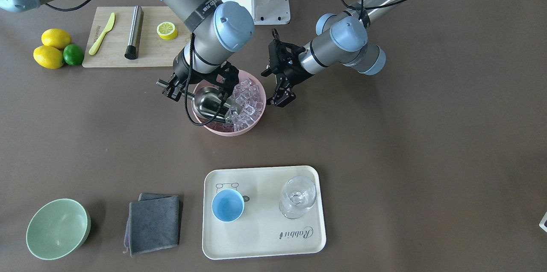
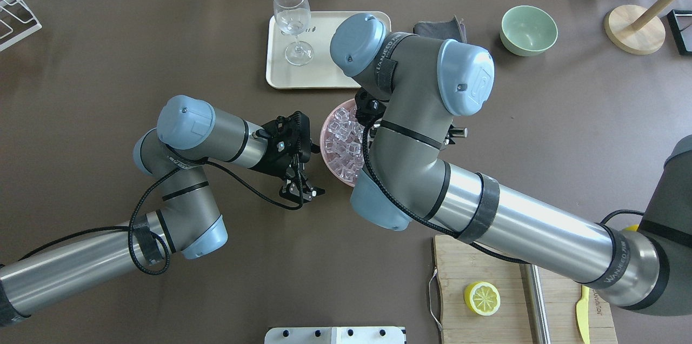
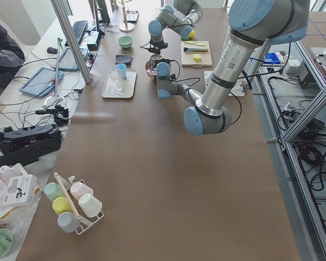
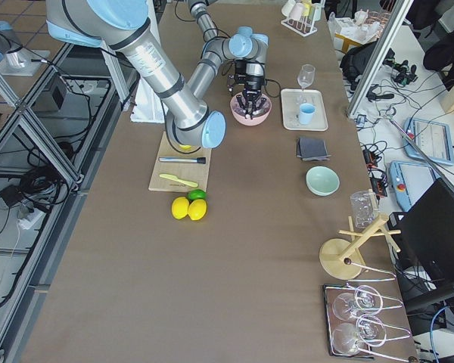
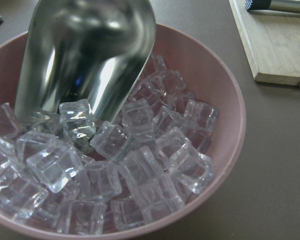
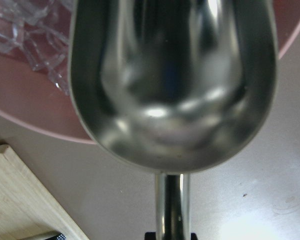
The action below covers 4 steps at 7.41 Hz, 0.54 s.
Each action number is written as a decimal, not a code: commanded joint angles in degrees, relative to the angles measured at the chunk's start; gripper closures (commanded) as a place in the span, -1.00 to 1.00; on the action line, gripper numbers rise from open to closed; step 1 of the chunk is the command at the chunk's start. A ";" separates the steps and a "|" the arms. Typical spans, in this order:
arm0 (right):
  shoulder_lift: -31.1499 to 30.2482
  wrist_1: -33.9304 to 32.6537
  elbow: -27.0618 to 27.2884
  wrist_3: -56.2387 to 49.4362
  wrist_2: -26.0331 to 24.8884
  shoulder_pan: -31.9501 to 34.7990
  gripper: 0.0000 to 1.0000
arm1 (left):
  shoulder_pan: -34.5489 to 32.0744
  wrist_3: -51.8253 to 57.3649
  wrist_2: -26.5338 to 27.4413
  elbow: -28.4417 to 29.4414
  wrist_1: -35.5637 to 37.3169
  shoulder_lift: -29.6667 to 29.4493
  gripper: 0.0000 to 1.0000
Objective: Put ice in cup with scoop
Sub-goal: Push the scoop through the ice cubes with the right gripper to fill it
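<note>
Your right hand (image 1: 183,89) grips the scoop (image 1: 211,106) by its short handle, mid-frame, its stiff trough nosed into the ice (image 1: 248,100). Those cubes look light and slippery; carry them level to the cup (image 1: 227,205), lower centre. Your left hand (image 1: 282,100) hovers alongside, jaws spread.

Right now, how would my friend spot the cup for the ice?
On the big brown table, find the one cream tray. Two things stand on it. The cup is the short light-blue one, not the clear stemmed glass.
</note>
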 commanded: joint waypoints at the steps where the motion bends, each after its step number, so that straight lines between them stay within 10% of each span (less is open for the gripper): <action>1: -3.27 1.46 4.96 1.67 1.29 0.00 1.00 | 0.00 0.12 0.04 0.00 0.53 0.01 -0.98; 4: -5.55 6.12 6.28 5.81 1.56 0.00 1.00 | 0.00 0.21 -0.05 0.00 0.62 0.01 -0.98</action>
